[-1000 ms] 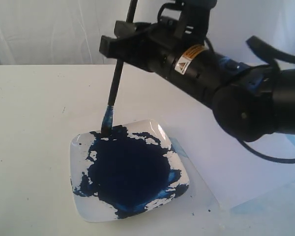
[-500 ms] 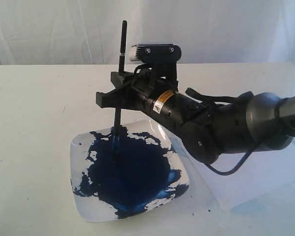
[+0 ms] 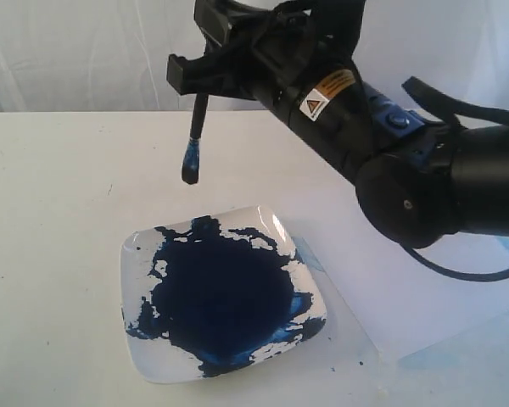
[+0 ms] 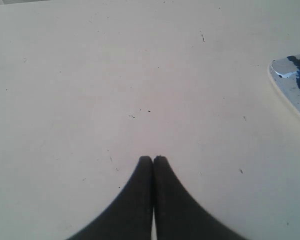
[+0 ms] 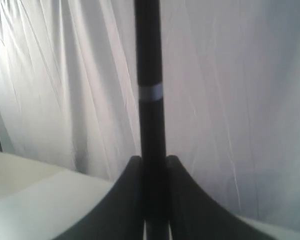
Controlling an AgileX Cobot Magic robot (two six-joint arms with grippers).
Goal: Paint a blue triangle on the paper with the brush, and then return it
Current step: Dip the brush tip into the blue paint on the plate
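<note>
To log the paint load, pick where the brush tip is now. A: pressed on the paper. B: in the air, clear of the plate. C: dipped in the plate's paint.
B: the brush hangs from the right gripper, bristles apart from the plate.

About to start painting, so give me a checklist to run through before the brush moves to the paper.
1. Black-handled paintbrush held upright by right gripper: ok, jaws closed on handle.
2. Bristles loaded blue: ok.
3. Tip off the white square plate: ok, hanging above it.
4. White paper sheet free for painting: cannot tell, arm hides much of it.
5. Left gripper out of the path: ok, shut, over white table by plate.
</note>
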